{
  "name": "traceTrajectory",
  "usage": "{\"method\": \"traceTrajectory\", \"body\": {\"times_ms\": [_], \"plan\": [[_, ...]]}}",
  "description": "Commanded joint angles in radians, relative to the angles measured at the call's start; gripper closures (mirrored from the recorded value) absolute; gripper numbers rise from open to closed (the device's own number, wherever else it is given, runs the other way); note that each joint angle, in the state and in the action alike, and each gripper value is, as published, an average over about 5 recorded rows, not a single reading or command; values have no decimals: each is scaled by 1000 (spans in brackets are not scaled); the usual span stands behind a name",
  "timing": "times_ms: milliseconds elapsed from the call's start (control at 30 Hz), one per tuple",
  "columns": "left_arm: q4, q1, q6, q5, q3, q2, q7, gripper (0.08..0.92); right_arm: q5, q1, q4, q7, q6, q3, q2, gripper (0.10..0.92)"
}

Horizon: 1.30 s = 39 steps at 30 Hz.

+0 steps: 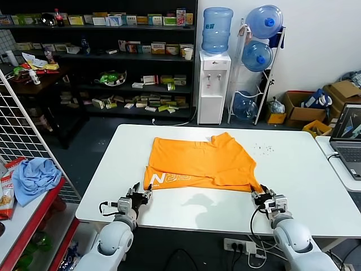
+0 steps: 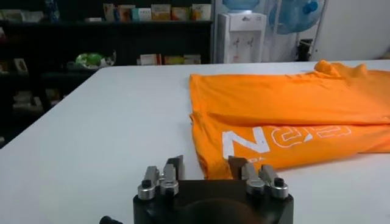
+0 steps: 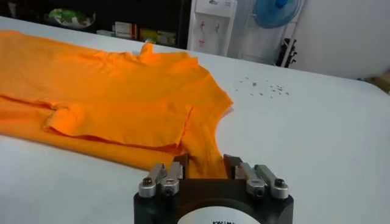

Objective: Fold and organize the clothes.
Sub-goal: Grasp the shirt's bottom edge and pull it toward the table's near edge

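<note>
Lying across the middle of the white table [image 1: 304,169], your orange T-shirt [image 1: 197,161] was partly folded, its near hem turned up so a strip of white lettering [image 1: 172,179] showed along the edge nearest the robot. Your left gripper [image 1: 139,196] sat low over the table just beside the shirt's near left corner, jaws spread apart and holding nothing; in the left wrist view the fingers [image 2: 175,167] stood on either side of the hem corner with cloth between them but not pinched. Your right gripper [image 1: 262,197] was at the shirt's near right corner, and in the right wrist view a tongue of orange fabric [image 3: 204,159] ran in between its fingers [image 3: 233,165]; jaws looked parted around it, not clamped. Small dark specks [image 1: 262,149] dotted the table beyond the shirt's right sleeve. A laptop [image 1: 347,138] sat off the table's right end.
</note>
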<state>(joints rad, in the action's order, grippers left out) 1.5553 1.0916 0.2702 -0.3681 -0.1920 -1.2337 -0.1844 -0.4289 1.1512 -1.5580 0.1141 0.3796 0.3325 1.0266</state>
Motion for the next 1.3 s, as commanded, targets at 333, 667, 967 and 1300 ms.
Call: {"method": "traceTrajectory", "body": {"times_ms": [333,667,967,1300], "plan": [[115,64,56,-70,2,49,-2,796,-45,183,-178,74,33,11,-103,898],[162,92,27,-79,-10,27,8,909,-62,220,-187,79,20,32,-118,900],[61,34,9,-79,-2,-33,13,715,-69,205,-176,76,13,24,-116,900],[20,30,25,-64,8,-27,15,469,-76,181,-177,77,14,4,-119,900]]}}
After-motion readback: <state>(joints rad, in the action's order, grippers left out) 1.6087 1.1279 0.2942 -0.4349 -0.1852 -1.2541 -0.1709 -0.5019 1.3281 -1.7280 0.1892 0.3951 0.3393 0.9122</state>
